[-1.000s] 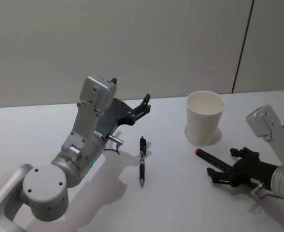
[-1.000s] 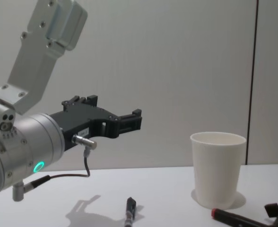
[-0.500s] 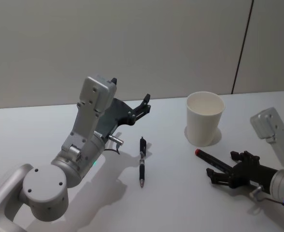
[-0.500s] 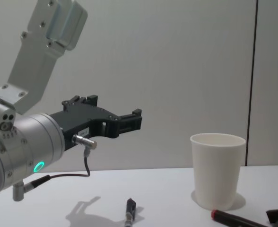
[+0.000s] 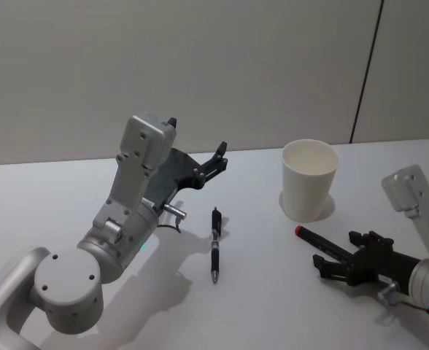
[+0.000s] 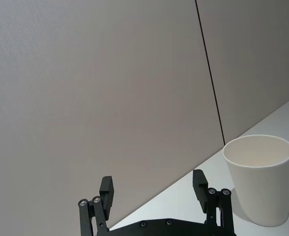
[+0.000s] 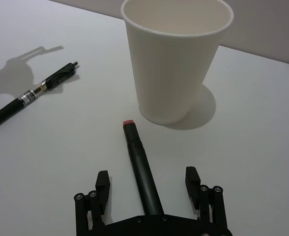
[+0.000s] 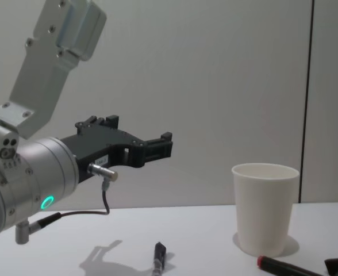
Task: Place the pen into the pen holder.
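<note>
The pen holder [image 5: 310, 179] is a white tapered cup standing upright on the table, right of centre; it also shows as the cup [image 7: 176, 59] and the cup [image 8: 265, 207]. A black pen with a red end [image 5: 318, 239] lies just in front of the cup, red end toward it. My right gripper [image 5: 338, 250] is open low over the table, and the pen's rear half [image 7: 143, 174] lies between its fingers. A second black click pen [image 5: 214, 244] lies at the table's middle. My left gripper [image 5: 216, 159] hangs open in the air above that pen, holding nothing.
The white table [image 5: 273, 306] ends at a grey wall behind. A dark vertical seam [image 5: 366, 69] runs down the wall at the right. The left arm's large silver body [image 5: 120, 233] takes up the near left.
My right arm has dipped slightly, its open gripper still around the red-ended pen. The left arm, both pens and the cup have not moved.
</note>
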